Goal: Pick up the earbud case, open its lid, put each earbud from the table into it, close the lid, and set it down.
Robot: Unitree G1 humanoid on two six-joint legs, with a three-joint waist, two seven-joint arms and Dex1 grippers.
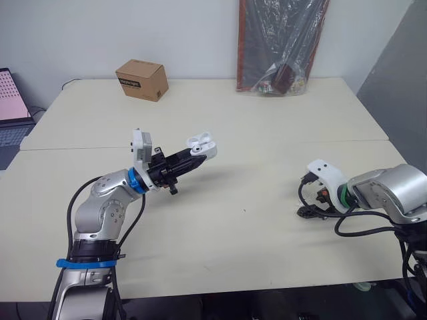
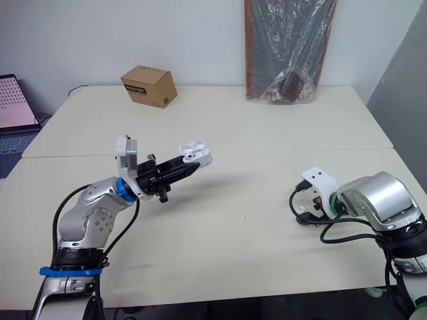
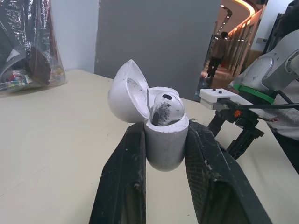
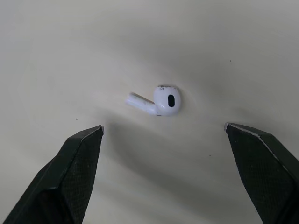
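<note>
My left gripper (image 1: 195, 155) is raised above the table's left half, shut on the white earbud case (image 1: 201, 146). The case's lid (image 3: 127, 92) stands open, and one earbud (image 3: 167, 108) sits inside it. The two black fingers (image 3: 124, 177) press the case's body (image 3: 164, 140) from both sides. At the table's right side my right gripper (image 1: 308, 203) points down at the surface. It is open, and a loose white earbud (image 4: 158, 101) lies flat on the table between and just ahead of its fingertips (image 4: 79, 144), untouched.
A cardboard box (image 1: 141, 79) stands at the back left of the cream table (image 1: 267, 133). A plastic-wrapped bundle (image 1: 280, 47) leans on the wall at the back. A laptop (image 1: 10, 113) sits off the left edge. A person (image 3: 217, 51) stands far off.
</note>
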